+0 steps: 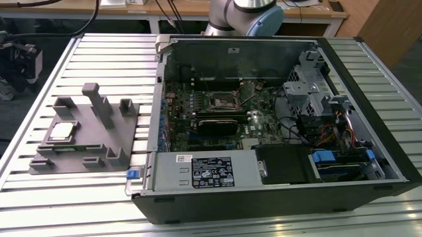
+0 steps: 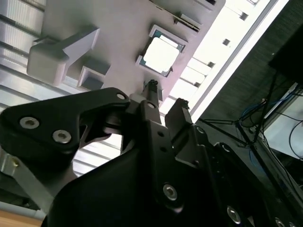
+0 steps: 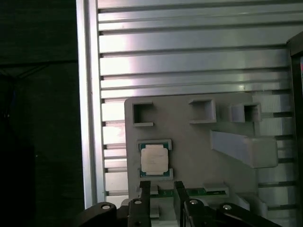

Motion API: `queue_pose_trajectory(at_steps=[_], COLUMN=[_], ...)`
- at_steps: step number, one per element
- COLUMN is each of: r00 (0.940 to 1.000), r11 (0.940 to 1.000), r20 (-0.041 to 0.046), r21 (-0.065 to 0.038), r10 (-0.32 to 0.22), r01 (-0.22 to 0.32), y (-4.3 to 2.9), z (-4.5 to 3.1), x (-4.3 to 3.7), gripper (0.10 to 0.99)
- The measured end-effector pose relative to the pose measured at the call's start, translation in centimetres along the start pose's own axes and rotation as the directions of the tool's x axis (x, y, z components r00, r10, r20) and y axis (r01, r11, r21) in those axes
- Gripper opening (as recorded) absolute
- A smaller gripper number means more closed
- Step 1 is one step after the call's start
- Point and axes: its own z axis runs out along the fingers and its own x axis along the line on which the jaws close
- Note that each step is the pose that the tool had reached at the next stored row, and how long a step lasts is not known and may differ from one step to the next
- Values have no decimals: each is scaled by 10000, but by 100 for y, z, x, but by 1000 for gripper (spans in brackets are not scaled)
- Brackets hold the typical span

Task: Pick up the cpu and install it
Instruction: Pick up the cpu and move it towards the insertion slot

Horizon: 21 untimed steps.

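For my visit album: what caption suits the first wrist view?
Open black gripper near the small silver-topped square cpu seated in a grey plastic fixture.

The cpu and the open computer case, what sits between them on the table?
In the exterior view, the grey holder's upright posts stand between the cpu and the computer case.

The cpu [image 3: 154, 158], just ahead of the black claw [image 3: 162, 189], has a pale silver-white top with a green rim, against a plain matt grey holder [image 3: 189, 142]. The bench [image 3: 189, 61] below is silver, ribbed in bright slats and dark grooves. Farther from the claw, the black computer case [image 1: 277, 202] shows a dark green motherboard [image 1: 191, 118], a blue clip [image 1: 133, 174] and a grey box [image 1: 204, 170] with a black-and-white label.
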Motion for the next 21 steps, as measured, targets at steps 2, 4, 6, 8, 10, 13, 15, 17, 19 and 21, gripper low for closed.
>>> queue_pose_trajectory(at_steps=[2, 4, 6, 8, 10, 13, 15, 17, 19, 21], r00=[9999, 9995, 9993, 9991, 9991, 9996, 9999, 10000, 10000, 9999], r11=[9999, 9996, 9993, 9991, 9991, 9996, 10000, 10000, 10000, 10000], r20=[-33, -63, -76, -81, -80, -76, -68, -66, -66, -69], r21=[-2, -2, -1, 14, 18, 19, 18, 17, 18, 19], r10=[-146, -295, -376, -414, -421, -273, -78, -37, -37, -91], r01=[146, 295, 376, 414, 421, 273, 78, 37, 37, 91], y=[-12, -23, -30, -34, -38, -41, -43, -44, -46, -47], z=[34, 71, 105, 135, 172, 226, 262, 299, 334, 371], x=[0, -1, -1, -1, -2, -2, -2, -2, -2, -2], gripper=[365, 478, 537, 651, 710, 773, 773, 773, 773, 773])
